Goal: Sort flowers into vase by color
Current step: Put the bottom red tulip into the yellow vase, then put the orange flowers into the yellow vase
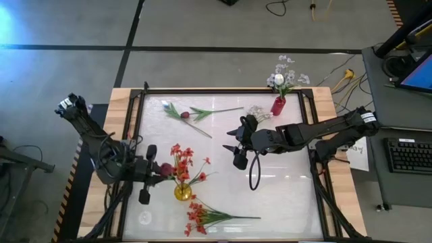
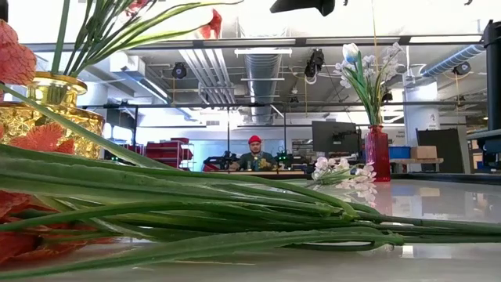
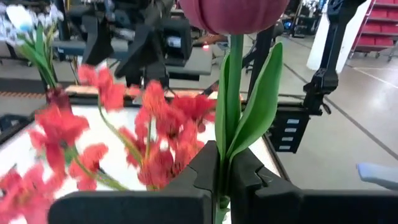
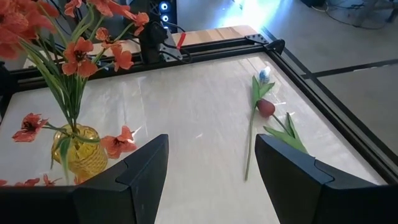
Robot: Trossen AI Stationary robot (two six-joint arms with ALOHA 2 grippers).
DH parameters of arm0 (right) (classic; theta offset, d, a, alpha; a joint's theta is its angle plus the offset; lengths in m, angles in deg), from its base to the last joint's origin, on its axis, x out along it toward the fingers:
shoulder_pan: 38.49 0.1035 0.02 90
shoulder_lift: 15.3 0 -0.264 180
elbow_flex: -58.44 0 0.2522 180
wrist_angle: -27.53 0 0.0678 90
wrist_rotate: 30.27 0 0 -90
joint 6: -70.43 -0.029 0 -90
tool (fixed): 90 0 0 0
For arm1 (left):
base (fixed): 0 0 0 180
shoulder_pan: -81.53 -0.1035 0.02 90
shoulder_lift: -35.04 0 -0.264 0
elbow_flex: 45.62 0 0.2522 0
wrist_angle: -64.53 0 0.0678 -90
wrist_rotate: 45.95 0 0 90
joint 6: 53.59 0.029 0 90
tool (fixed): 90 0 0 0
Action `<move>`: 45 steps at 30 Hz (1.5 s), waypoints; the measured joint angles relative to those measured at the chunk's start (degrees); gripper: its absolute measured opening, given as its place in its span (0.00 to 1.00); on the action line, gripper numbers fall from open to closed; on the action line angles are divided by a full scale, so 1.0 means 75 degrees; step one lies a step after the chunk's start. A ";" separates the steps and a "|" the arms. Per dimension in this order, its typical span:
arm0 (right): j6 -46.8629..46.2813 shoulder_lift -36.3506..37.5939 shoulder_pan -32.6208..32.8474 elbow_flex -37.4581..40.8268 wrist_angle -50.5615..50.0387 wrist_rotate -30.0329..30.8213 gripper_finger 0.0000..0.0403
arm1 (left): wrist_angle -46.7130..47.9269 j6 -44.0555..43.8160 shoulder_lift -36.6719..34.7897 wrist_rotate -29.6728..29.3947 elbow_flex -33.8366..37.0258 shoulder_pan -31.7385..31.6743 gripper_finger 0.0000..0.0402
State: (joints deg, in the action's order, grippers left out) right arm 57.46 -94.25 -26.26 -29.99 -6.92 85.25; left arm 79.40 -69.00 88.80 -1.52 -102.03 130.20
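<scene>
Clamping a maroon tulip [image 3: 233, 14] by its stem just beside the yellow vase [image 1: 182, 192] of red-orange sprays, the left end effector [image 3: 222, 171] seems poised to add it, while the right end effector [image 4: 211, 163] waits spread and empty farther off.

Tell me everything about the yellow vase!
The yellow vase is a small, round, see-through amber jar that looks like glass, with a shiny gold rim. It stands upright on the white table, near the left end effector. Red-orange flowers on green stems stand in it and lean outward. More red-orange flowers lie flat on the table close beside it.
</scene>
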 joint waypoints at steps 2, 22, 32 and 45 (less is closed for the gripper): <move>-0.0025 0.0000 0.0000 0.0000 0.0003 0.0000 0.58 | 0.0001 -0.0045 0.0040 -0.0002 0.0065 0.0000 0.01; -0.1769 0.0023 0.0585 0.0000 -0.1011 -0.0034 0.58 | 0.1247 -0.1190 0.0086 0.0009 0.0007 0.0412 0.47; -0.2135 -0.0082 0.1271 0.0000 -0.1070 -0.0035 0.58 | 0.3119 -0.2335 0.0086 0.0893 -0.0598 0.0423 0.62; -0.2810 -0.2060 0.2012 0.0003 -0.0825 -0.0266 0.58 | 0.6669 -0.4800 0.0089 0.1899 -0.1693 0.0440 0.62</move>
State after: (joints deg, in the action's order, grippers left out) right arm 36.38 -109.70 -11.17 -29.97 -13.11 83.25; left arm 129.41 -105.00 89.47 12.73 -114.72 133.50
